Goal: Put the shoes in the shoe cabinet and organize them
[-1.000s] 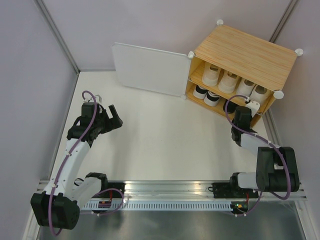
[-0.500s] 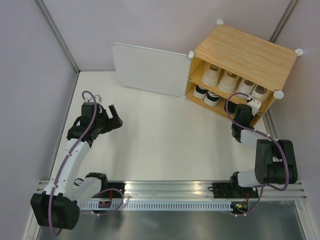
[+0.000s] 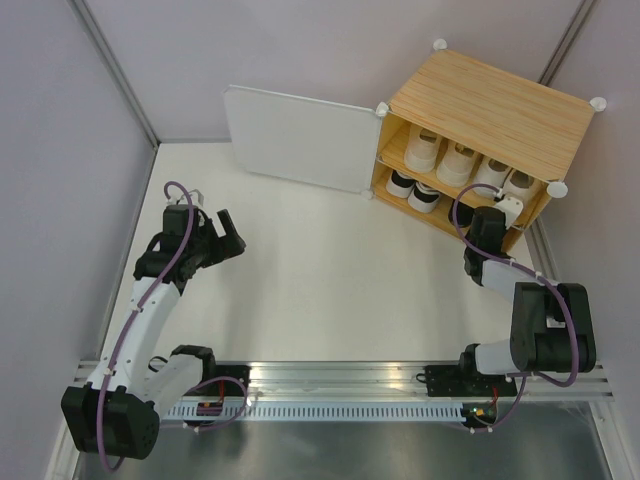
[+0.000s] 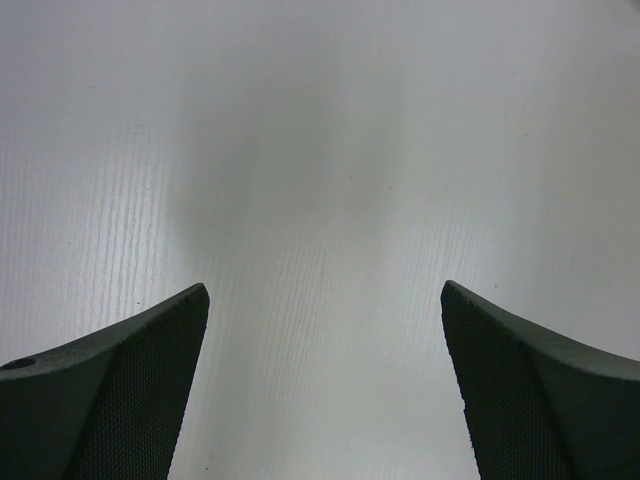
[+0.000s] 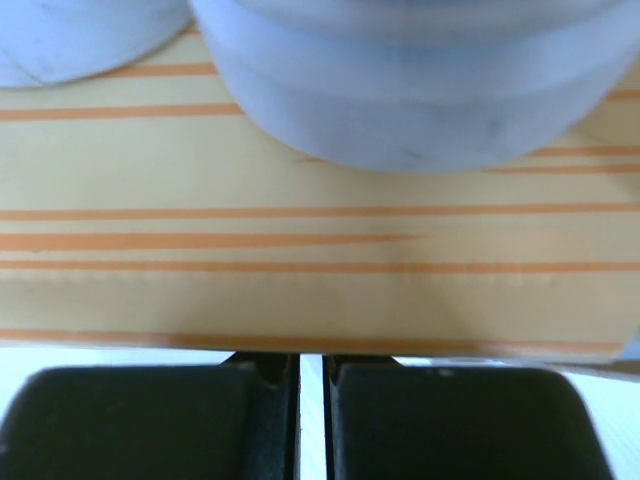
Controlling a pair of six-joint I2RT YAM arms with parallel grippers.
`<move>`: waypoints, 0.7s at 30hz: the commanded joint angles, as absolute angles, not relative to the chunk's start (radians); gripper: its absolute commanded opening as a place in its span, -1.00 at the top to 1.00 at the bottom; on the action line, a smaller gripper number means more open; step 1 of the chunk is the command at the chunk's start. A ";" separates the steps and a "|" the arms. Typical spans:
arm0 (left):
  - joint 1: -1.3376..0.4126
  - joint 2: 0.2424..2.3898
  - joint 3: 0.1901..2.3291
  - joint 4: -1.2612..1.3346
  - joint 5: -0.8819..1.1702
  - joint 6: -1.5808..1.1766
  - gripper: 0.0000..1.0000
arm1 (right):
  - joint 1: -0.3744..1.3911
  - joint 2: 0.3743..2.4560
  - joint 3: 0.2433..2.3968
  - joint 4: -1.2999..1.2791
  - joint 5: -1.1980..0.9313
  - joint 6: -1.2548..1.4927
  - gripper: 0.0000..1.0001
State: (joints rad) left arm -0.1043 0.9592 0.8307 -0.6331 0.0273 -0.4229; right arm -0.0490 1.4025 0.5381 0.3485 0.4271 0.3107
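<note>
The shoe cabinet (image 3: pixel 490 110) stands at the back right with its white door (image 3: pixel 295 137) swung open to the left. Several white and cream shoes (image 3: pixel 458 162) line its upper shelf, heels outward. White shoes with black trim (image 3: pixel 424 197) sit on the lower shelf. My right gripper (image 3: pixel 493 212) is shut and empty at the cabinet's front right. In the right wrist view my right gripper (image 5: pixel 310 365) sits just before the wooden shelf edge (image 5: pixel 320 270), under a white shoe heel (image 5: pixel 420 90). My left gripper (image 3: pixel 232 240) hangs open over the bare table (image 4: pixel 330 180).
Grey walls close in the table on the left, back and right. The open door juts out over the table's back middle. A metal rail (image 3: pixel 340 378) with both arm bases runs along the near edge.
My right arm has pushed slightly closer to the cabinet's front, its elbow shifting. The left arm has not moved.
</note>
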 commanded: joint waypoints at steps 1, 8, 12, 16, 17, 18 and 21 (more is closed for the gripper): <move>-0.106 0.943 0.830 -0.603 0.015 -0.383 -1.00 | -0.040 1.397 0.571 0.375 0.538 0.347 0.99; -0.106 0.939 0.830 -0.604 0.011 -0.383 -1.00 | -0.046 1.430 0.601 0.281 0.621 0.480 0.99; -0.106 0.942 0.830 -0.603 0.011 -0.383 -1.00 | -0.048 1.427 0.617 0.241 0.624 0.561 0.99; -0.106 0.940 0.831 -0.603 0.011 -0.383 -1.00 | -0.048 1.396 0.623 0.153 0.684 0.673 0.99; -0.106 0.940 0.830 -0.603 0.008 -0.383 -1.00 | -0.046 1.391 0.618 0.155 0.672 0.675 0.99; -0.106 0.940 0.831 -0.603 0.008 -0.383 -1.00 | -0.048 1.393 0.614 0.182 0.655 0.669 0.99; -0.106 0.942 0.830 -0.603 0.008 -0.383 -1.00 | -0.046 1.428 0.638 0.202 0.626 0.624 0.99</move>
